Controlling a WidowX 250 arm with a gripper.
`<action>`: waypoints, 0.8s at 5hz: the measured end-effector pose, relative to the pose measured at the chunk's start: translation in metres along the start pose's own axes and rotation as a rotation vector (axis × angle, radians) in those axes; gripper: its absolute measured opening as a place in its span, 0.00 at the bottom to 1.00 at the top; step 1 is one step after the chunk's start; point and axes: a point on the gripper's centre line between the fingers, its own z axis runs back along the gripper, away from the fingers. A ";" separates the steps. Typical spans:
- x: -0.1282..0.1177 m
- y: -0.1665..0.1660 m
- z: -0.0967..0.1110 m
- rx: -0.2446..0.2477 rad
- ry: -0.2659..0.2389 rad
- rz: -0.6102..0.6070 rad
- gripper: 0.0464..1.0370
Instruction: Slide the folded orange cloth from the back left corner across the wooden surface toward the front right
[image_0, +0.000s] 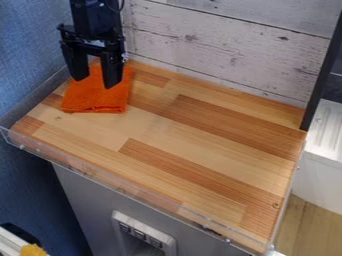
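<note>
1. Black gripper (97, 81): fingers spread apart, above the far left corner of the wooden countertop (167, 131).
2. Folded orange cloth (95, 100): on that countertop corner, below the gripper.
3. Whitewashed plank wall (220, 52): behind the countertop.

Camera close, high before wooden counter (157, 127), slanting down toward plank wall (220, 50).

1. We can read no text, label, brand, number or sign here.
2. On the white panel (144, 226) set into the grey front (80, 200), we see a row of small dark squares (139, 233); they may bear marks, but we find them too small to make out.
</note>
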 end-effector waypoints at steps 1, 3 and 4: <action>0.005 0.003 -0.001 0.003 -0.007 0.025 0.96; 0.026 0.019 0.005 0.026 -0.080 0.131 0.96; 0.032 0.023 0.002 0.028 -0.106 0.178 0.96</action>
